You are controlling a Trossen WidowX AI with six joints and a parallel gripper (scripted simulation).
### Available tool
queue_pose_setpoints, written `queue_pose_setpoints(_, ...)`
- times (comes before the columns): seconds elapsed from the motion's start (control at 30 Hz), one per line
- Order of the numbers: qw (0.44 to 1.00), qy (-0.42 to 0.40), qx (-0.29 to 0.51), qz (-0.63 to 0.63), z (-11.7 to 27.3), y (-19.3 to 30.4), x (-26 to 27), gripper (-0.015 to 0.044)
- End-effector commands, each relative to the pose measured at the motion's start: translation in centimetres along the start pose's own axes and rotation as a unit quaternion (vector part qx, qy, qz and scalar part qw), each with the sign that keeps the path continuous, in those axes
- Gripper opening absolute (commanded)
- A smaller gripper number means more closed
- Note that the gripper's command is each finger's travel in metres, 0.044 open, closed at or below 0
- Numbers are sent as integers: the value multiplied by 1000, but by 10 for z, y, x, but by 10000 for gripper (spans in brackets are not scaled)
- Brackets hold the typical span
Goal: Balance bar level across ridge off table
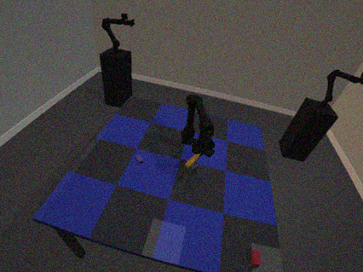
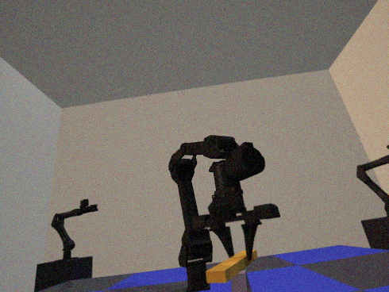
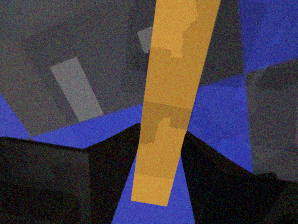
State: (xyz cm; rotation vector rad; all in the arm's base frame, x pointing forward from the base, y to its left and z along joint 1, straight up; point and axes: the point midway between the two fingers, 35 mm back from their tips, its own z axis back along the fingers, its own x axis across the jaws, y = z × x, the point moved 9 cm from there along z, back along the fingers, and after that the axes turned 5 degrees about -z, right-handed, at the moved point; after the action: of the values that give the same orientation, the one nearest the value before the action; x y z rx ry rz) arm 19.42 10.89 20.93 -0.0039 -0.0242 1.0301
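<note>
The orange bar (image 1: pixel 191 161) (image 2: pixel 226 271) (image 3: pixel 170 75) is held above the table, with one end reaching out past the fingers. My gripper (image 1: pixel 201 153) (image 2: pixel 241 257) (image 3: pixel 161 132) is shut on the bar, one finger on each side, near one end in the wrist view. The small pale ridge (image 1: pixel 195 166) (image 2: pixel 239 282) stands below the bar, and the bar hides its top in the exterior view. Whether bar and ridge touch I cannot tell. In the wrist view the ridge is not to be made out; the bar may cover it.
A small purple block (image 1: pixel 139 159) lies on the chequered table (image 1: pixel 76 198) to the left in the top view. A red block (image 1: pixel 256 258) is on a pale patch (image 1: pixel 271 269) at the near right corner. Another pale patch (image 1: pixel 169 243) is at the near edge. Two other arms stand on pedestals beyond.
</note>
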Motion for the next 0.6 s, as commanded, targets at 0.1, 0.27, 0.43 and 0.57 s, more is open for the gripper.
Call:
queue_pose_setpoints(0.1,1000,-2,1,-3,-1,0,1,0)
queue_pose_setpoints(0.27,1000,-2,1,-3,-1,0,1,0)
queue_pose_setpoints(0.43,1000,-2,1,-3,-2,0,1,0)
queue_pose_setpoints(0.57,1000,-2,1,-3,-2,0,1,0)
